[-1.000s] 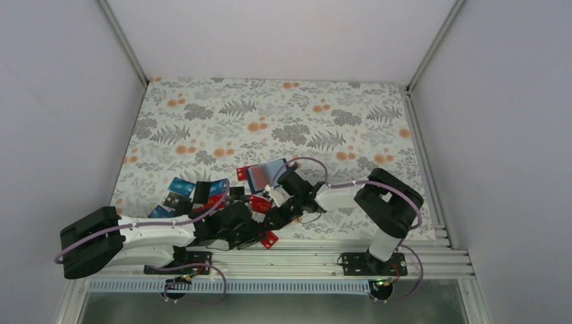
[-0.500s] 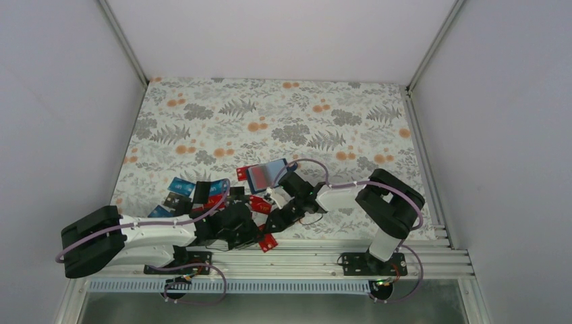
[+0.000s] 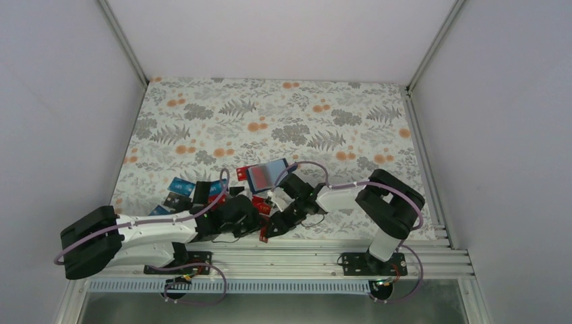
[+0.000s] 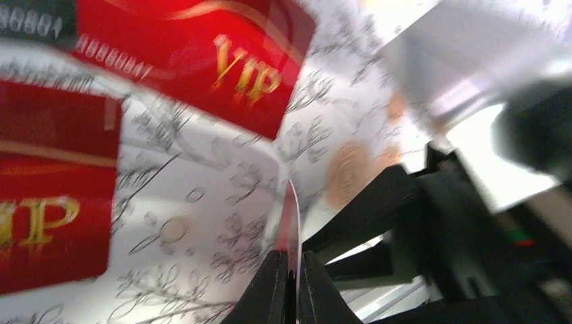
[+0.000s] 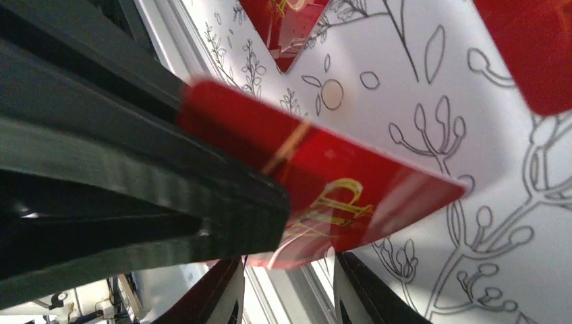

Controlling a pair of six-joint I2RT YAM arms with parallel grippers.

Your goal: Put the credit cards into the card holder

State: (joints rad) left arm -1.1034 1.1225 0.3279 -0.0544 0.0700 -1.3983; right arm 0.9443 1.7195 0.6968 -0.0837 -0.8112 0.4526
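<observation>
My left gripper (image 4: 291, 260) is shut on a red credit card (image 4: 291, 219), seen edge-on and sticking up from the jaws. In the right wrist view that same red card (image 5: 337, 179) hangs from the left arm's black finger (image 5: 155, 182), with its lower edge between the tips of my open right gripper (image 5: 289, 266). From above, the two grippers meet near the table's front edge, left gripper (image 3: 251, 217) and right gripper (image 3: 273, 226). The card holder (image 3: 268, 174) lies open just beyond them, lighter blue inside. More red cards (image 4: 195, 54) lie flat on the cloth.
Light blue cards (image 3: 179, 183) and black cards (image 3: 201, 192) are scattered left of the grippers on the flowered cloth (image 3: 270, 115). A metal rail (image 3: 303, 246) runs along the near edge, right by the grippers. White walls enclose the table.
The left gripper has closed on the red card and raised it off the cloth near the front edge. The left wrist has shifted slightly away from the rail. The right gripper has barely moved.
</observation>
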